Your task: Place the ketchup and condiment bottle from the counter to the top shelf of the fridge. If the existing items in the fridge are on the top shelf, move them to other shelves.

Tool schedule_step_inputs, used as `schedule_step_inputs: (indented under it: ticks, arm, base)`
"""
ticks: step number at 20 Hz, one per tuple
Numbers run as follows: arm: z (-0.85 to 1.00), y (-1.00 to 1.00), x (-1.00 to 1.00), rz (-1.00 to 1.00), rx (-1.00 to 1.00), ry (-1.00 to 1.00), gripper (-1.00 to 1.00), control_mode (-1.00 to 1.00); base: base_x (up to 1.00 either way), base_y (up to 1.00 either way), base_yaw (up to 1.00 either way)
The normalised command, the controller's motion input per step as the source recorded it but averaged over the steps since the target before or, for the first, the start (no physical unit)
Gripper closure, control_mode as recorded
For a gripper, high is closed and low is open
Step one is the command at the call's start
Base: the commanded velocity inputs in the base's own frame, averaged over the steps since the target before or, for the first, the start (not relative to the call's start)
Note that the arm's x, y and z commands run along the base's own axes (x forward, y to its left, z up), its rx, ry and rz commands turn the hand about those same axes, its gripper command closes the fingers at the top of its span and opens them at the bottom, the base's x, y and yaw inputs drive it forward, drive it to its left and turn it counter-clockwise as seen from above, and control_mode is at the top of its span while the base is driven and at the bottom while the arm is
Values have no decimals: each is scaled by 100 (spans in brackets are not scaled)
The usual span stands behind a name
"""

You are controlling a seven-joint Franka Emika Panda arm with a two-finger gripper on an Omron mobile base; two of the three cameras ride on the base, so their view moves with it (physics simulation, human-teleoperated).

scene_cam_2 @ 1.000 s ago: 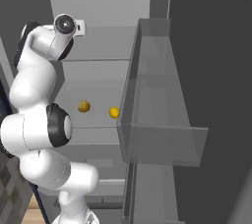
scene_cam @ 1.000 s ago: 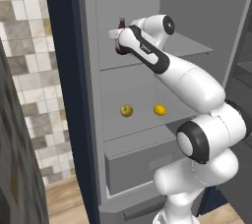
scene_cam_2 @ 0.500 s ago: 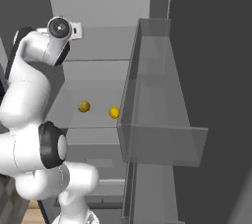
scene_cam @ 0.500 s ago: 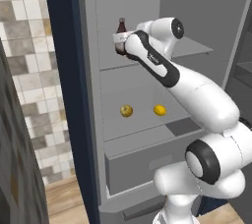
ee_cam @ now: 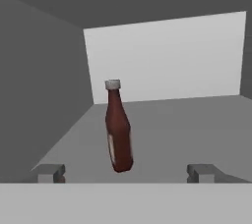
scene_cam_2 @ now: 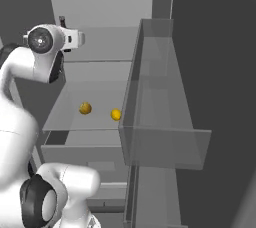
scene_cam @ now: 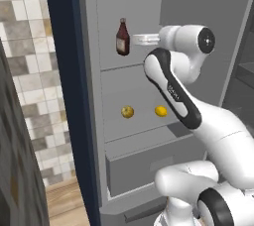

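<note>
End effector (ee_cam: 126, 173) is standing spread wide just in front of the bottle (ee_cam: 118, 128), which is resting upright on the top shelf (ee_cam: 187, 120) of the fridge, free of the fingers. Backing straight out, level with the bottle, is looking like the safe way to avoid knocking it over.

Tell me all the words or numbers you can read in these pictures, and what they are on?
Small dark lettering on the white robot arm's black forearm band: too blurred to read.
Pale label on the dark red ketchup bottle with a white cap: blank, or too blurred to show any words.
No other text anywhere.
</note>
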Motion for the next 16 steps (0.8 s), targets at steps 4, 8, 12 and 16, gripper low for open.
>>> schedule_step_inputs:
  ticks: [4,8,12,16]
  arm:
    - [17,-54,-100,-21,3,0,-100,-100]
    - [-4,-49,-100,-16,0,0,-100,-100]
    - [-26,-39,-100,-12,-1,0,-100,-100]
    - [-20,-28,-100,-13,0,8,-100,-100]
  base:
    - [0,0,0]
    - [0,0,0]
    - [0,0,0]
    - [0,0,0]
